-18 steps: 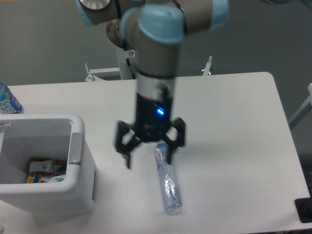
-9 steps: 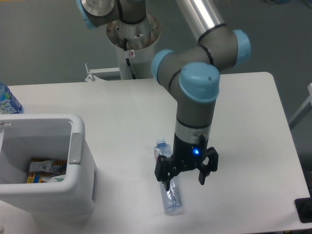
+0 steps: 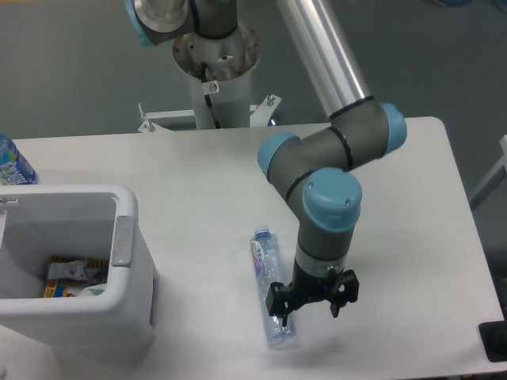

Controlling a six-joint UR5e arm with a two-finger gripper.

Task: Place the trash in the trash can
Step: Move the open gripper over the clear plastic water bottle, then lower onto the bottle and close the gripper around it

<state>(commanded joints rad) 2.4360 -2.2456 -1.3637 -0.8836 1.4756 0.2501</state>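
Bottle (image 3: 268, 293) position: flat on the white table (image 3: 396, 198), just below and left of the gripper (image 3: 310, 310). The gripper fingers stand apart with nothing between them. The left finger (image 3: 283, 315) overlaps the lower half of the bottle in this view; contact cannot be confirmed. The right finger hangs over bare tabletop.

Bottle orientation: the long axis runs roughly front to back, slightly tilted. The capped end points toward the far side of the table and a little left. The base points toward the near edge. The pinkish label sits just behind the cap end.

Change against the earlier frames: the gripper has come lower and nearer the front edge, from the bottle's upper half toward its base end. The elbow has folded in, and the wrist now hangs close to vertical. The bottle has stayed in the same place with the same heading.

Surroundings: the trash can (image 3: 127, 285) stands well to the left at the near left corner, open at the top. Its grey strip lies on the rim facing the bottle. Wrappers lie inside on its floor. Bare tabletop separates the bottle from the can. The bottle's base lies near the front table edge. Open surface extends to the right and behind. A blue-labelled bottle (image 3: 12, 162) stands at the far left edge.
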